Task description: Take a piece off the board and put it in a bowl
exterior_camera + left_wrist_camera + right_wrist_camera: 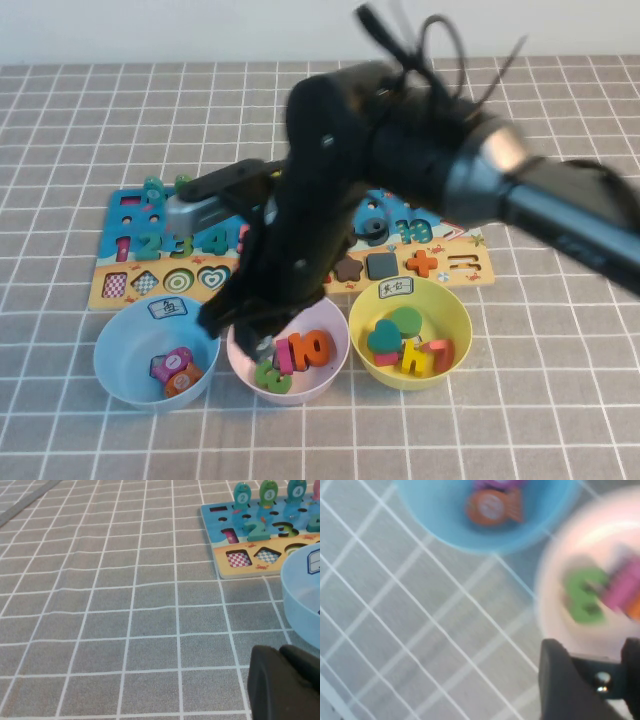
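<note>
The board (470, 262) lies across the table's middle, also in the left wrist view (225, 540), with teal tokens (241, 492) standing along its far edge. My right gripper (240, 325) hangs low between the light blue bowl (120, 360) and the pink bowl (330, 375). In the right wrist view its fingers (565, 680) grip a small dark piece (590, 672), and my right gripper (597, 677) is just beside the blue bowl (440, 520). The blue bowl holds an orange token (490, 507) and a purple one. My left gripper (282, 680) is shut and empty, low over the cloth near the blue bowl (300, 590).
The pink bowl (580, 535) holds a green number (585, 595) and others. A yellow bowl (450, 310) with shape pieces stands right of it. The right arm (400, 150) covers the board's middle. Grey checked cloth (100, 605) stretches left of the board.
</note>
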Robot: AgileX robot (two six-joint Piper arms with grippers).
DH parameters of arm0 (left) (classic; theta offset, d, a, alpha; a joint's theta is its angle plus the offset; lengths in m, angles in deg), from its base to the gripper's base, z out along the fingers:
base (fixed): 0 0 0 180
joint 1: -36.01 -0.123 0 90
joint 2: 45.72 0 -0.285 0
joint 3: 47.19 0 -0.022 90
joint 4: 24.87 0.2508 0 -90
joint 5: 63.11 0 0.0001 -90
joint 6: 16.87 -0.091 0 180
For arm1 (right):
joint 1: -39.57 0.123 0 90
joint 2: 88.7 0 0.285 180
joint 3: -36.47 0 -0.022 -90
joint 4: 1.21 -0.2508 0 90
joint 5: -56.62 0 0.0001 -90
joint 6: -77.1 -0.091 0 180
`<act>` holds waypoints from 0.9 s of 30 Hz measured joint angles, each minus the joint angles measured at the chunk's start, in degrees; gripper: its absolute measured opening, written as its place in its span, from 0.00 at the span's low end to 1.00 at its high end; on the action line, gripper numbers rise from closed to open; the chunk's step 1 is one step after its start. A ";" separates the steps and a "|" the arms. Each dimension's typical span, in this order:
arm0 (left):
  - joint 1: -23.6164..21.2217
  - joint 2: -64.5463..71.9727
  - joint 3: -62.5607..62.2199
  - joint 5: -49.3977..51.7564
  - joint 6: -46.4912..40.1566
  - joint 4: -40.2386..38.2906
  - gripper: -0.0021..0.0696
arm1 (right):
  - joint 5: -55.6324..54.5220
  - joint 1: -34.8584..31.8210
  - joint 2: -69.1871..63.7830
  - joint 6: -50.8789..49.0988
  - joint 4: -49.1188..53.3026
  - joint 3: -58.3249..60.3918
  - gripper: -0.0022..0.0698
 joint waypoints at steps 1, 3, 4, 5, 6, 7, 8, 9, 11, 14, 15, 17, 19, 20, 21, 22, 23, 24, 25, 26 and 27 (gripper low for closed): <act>0.00 0.00 0.00 0.00 0.00 0.00 0.02 | 0.02 0.78 -1.43 0.13 0.00 -1.70 0.32; 0.00 0.00 0.00 0.00 0.00 0.00 0.02 | -0.06 2.07 -3.93 0.50 0.00 -5.04 0.32; 0.00 0.00 0.00 0.00 0.00 0.00 0.02 | -0.06 2.61 -4.93 0.50 0.00 -6.99 0.32; 0.00 0.00 0.00 0.00 0.00 0.00 0.02 | -0.06 3.38 -6.35 0.50 0.00 -8.95 0.32; 0.00 0.00 0.00 0.00 0.00 0.00 0.02 | -0.11 3.84 -7.22 0.50 -0.11 -10.92 0.32; 0.00 0.00 0.00 0.00 0.00 0.00 0.02 | -0.11 4.31 -8.24 0.50 -0.12 -12.85 0.32; 0.00 0.00 0.00 0.00 0.00 0.00 0.02 | -0.11 4.67 -9.23 0.50 -0.24 -14.72 0.32; 0.00 0.00 0.00 0.00 0.00 0.00 0.02 | -0.11 5.05 -10.17 0.50 -0.37 -16.16 0.32; 0.00 0.00 0.00 0.00 0.00 0.00 0.02 | -0.11 5.28 -12.09 0.50 -0.40 -19.62 0.32; 0.00 0.00 0.00 0.00 0.00 0.00 0.02 | -0.11 5.28 -14.83 0.50 -0.50 -23.56 0.32; 0.00 0.00 0.00 0.00 0.00 0.00 0.02 | -0.11 5.28 -15.56 0.50 -0.50 -24.60 0.32; 0.00 0.00 0.00 0.00 0.00 0.00 0.02 | -0.11 5.28 -17.17 0.50 -0.50 -26.24 0.32; 0.00 0.00 0.00 0.00 0.00 0.00 0.02 | -0.11 5.28 -18.32 0.50 -0.50 -26.95 0.32; 0.00 0.00 0.00 0.00 0.00 0.00 0.02 | -0.11 5.28 -18.80 0.50 -0.50 -27.30 0.32; 0.00 0.00 0.00 0.00 0.00 0.00 0.02 | -0.11 5.28 -19.35 0.50 -0.50 -27.29 0.32; 0.00 0.00 0.00 0.00 0.00 0.00 0.02 | -0.11 5.28 -19.78 0.50 -0.50 -27.32 0.32; 0.00 0.00 0.00 0.00 0.00 0.00 0.02 | -0.11 5.28 -20.04 0.50 -0.37 -27.32 0.32; 0.00 0.00 0.00 0.00 0.00 0.00 0.02 | -0.11 5.28 -20.27 0.50 -0.37 -27.32 0.32; 0.00 0.00 0.00 0.00 0.00 0.00 0.02 | -0.11 5.28 -20.55 0.50 -0.30 -27.32 0.32; 0.00 0.00 0.00 0.00 0.00 0.00 0.02 | -0.11 5.28 -20.79 0.50 -0.25 -27.32 0.32; 0.00 0.00 0.00 0.00 0.00 0.00 0.02 | -0.11 5.28 -20.90 0.50 -0.25 -27.32 0.32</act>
